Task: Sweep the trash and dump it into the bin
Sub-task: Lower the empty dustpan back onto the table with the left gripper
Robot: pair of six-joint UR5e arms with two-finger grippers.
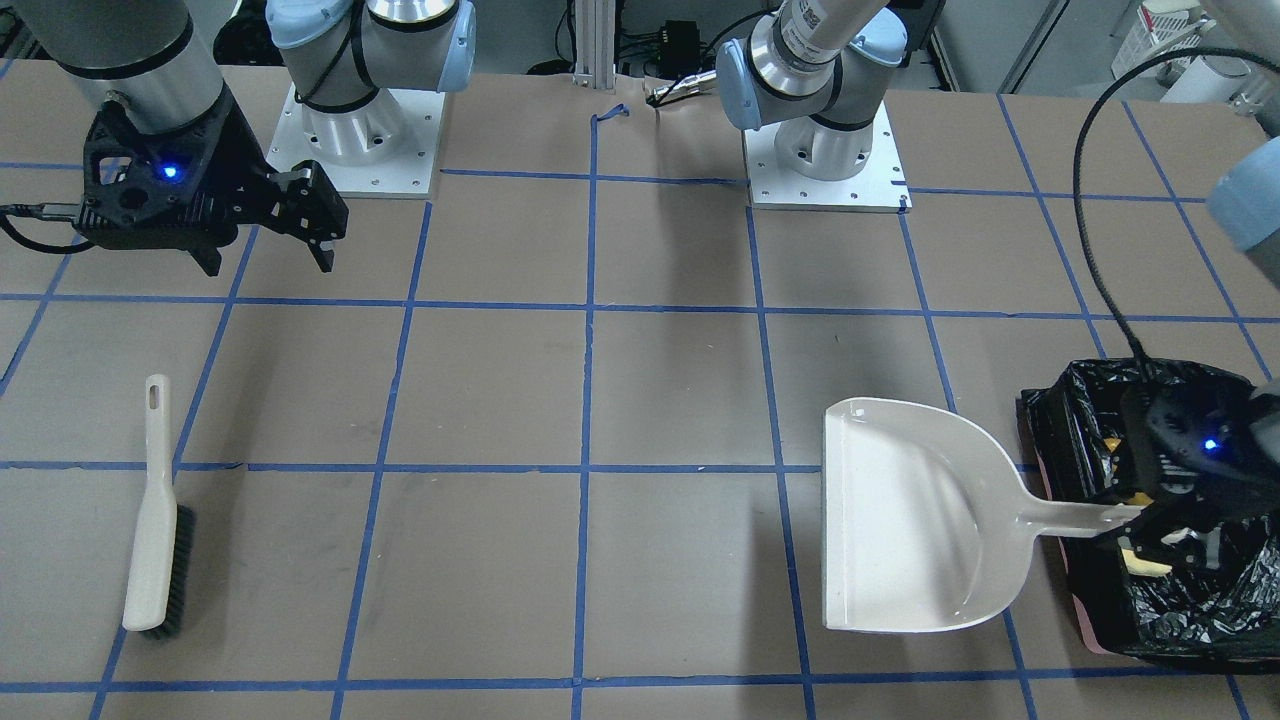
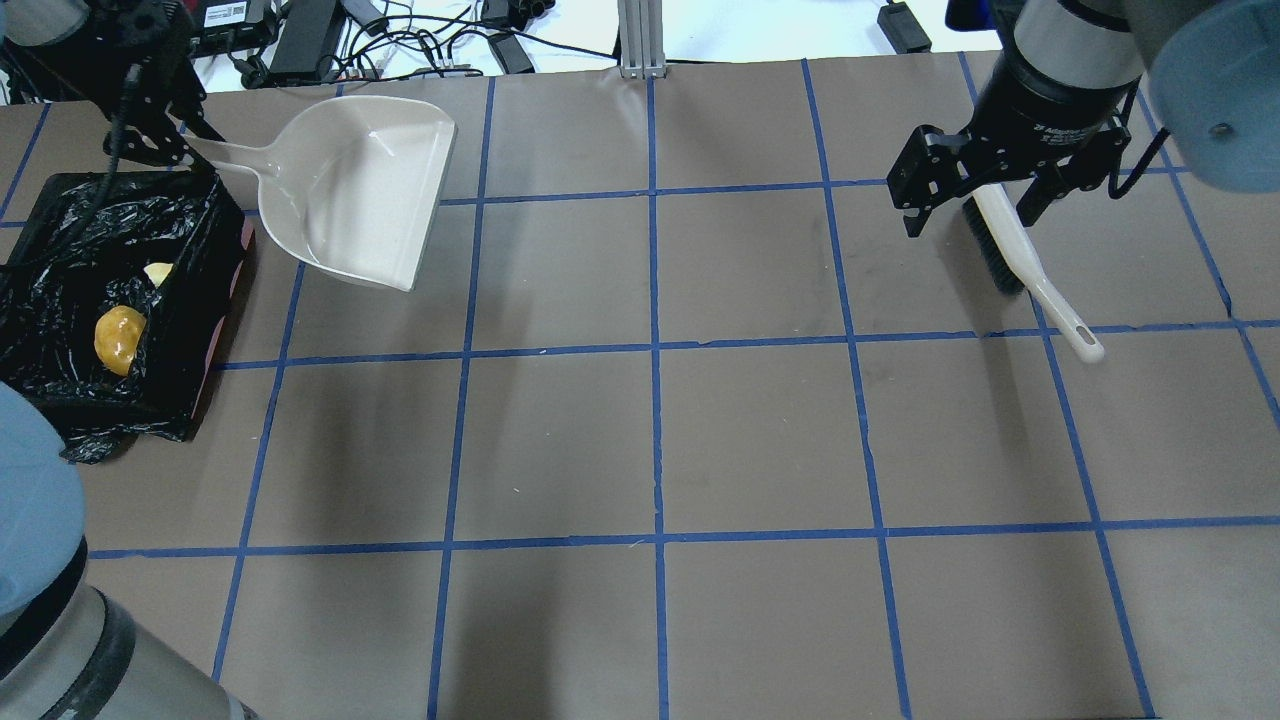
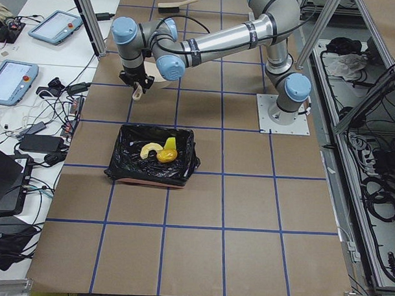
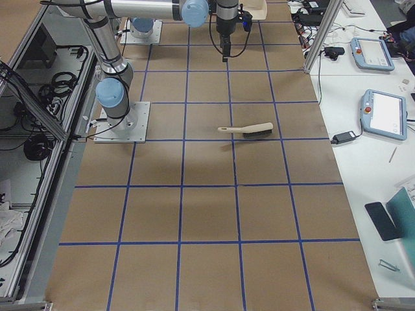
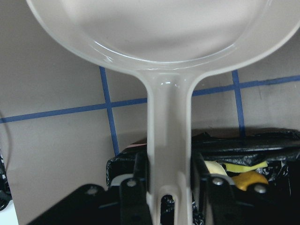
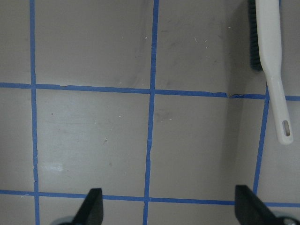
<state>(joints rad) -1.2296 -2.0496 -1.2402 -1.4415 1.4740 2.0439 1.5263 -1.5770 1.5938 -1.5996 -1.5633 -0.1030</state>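
The bin (image 2: 215,215), lined with a black bag, stands at the table's left end; it also shows in the front view (image 1: 1070,400) and the left side view (image 3: 151,175). In it lie the yellow-orange lump (image 2: 118,340), the cream croissant shape (image 2: 158,272) and the green-and-yellow sponge (image 3: 170,144). My left gripper (image 2: 165,150) is shut on the handle of the cream dustpan (image 2: 360,190), whose pan is empty and is held up beside the bin. The wrist view shows fingers (image 5: 138,180) on both sides of the handle. My right gripper (image 2: 970,205) is open and empty, raised above the brush (image 2: 1010,250).
The cream brush with dark bristles lies flat on the table on the right side (image 1: 155,520), also in the right wrist view (image 6: 269,47). Both arm bases (image 1: 365,130) stand at the robot's edge. Blue tape lines grid the brown table (image 2: 650,440).
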